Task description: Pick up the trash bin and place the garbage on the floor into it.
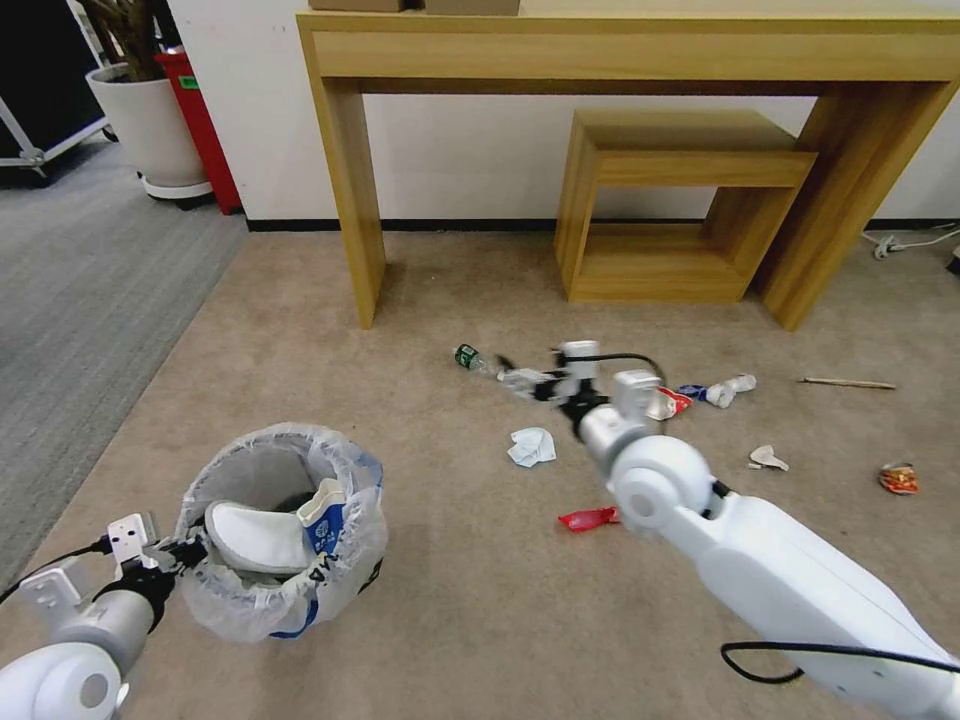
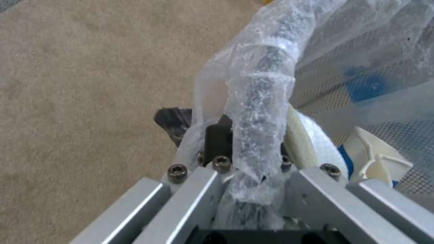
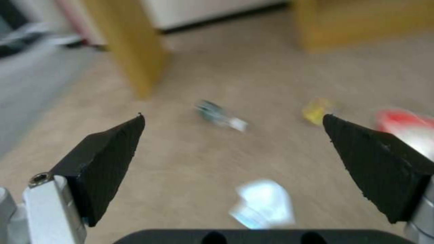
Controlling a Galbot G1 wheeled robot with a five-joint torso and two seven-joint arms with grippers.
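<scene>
Clamped on the rim of the small round dark trash bin (image 1: 280,530), the left gripper (image 1: 178,553) pinches the wall together with the translucent white plastic liner with blue print (image 2: 257,112); the left wrist view shows the crinkled film bunched between its closed jaws. That bin looks light and fairly stiff, but the liner is slick and loose, so a rim pinch could slide or tear the film, and the bin may tilt as it fills. It stands near the left edge of the beige short-pile carpet (image 1: 480,620), already holding a white slipper (image 1: 260,538) and a blue-white paper cup (image 1: 325,515).

Well apart from it, the right gripper (image 1: 535,384) hangs high with its black wedge pads (image 3: 106,156) spread wide, empty, facing a small clear plastic bottle with a green label (image 1: 485,365). The bottle should be light, smooth and prone to roll; its middle seems the safest place to close on. A crumpled white paper (image 1: 532,446) and a red wrapper (image 1: 588,518) lie nearer the robot.
</scene>
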